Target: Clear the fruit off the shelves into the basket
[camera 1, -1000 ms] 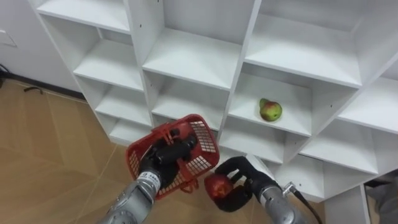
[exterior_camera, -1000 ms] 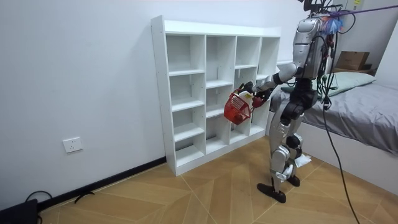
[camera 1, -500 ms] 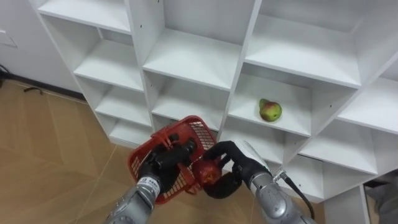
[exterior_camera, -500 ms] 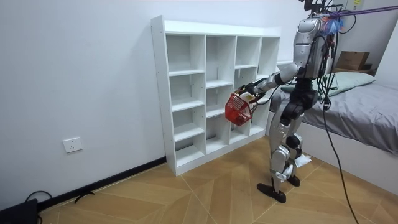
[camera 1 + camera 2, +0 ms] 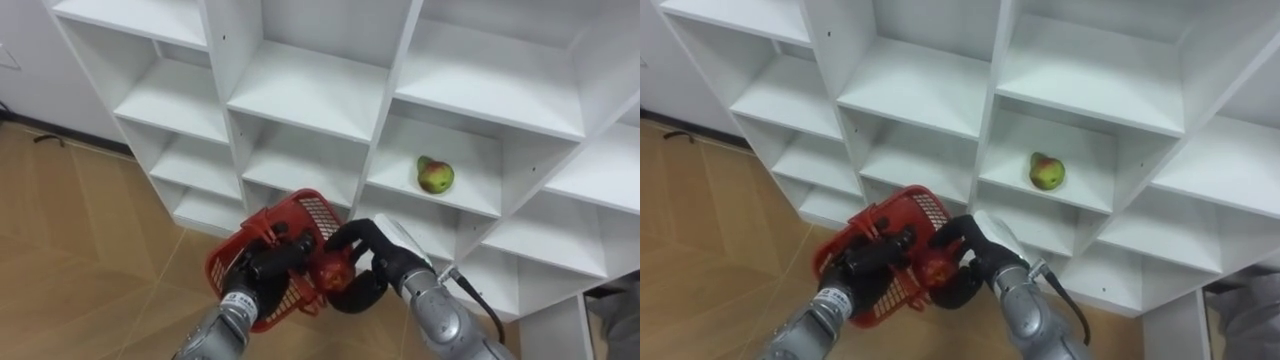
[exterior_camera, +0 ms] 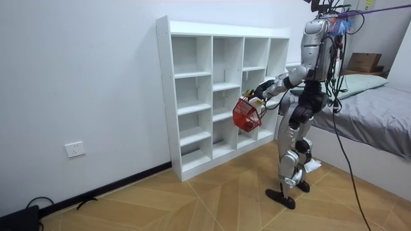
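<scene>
Apple point(image 5: 328, 276) in right hand point(image 5: 372, 260), at basket point(image 5: 318, 210)

Apple point(image 5: 329, 273) half hidden under fingers point(image 5: 348, 236) of right hand point(image 5: 374, 262)

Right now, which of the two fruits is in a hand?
The red apple: the right hand grips it at the rim of the red basket held by the left hand. The green-red pear lies alone on a closet shelf.
</scene>
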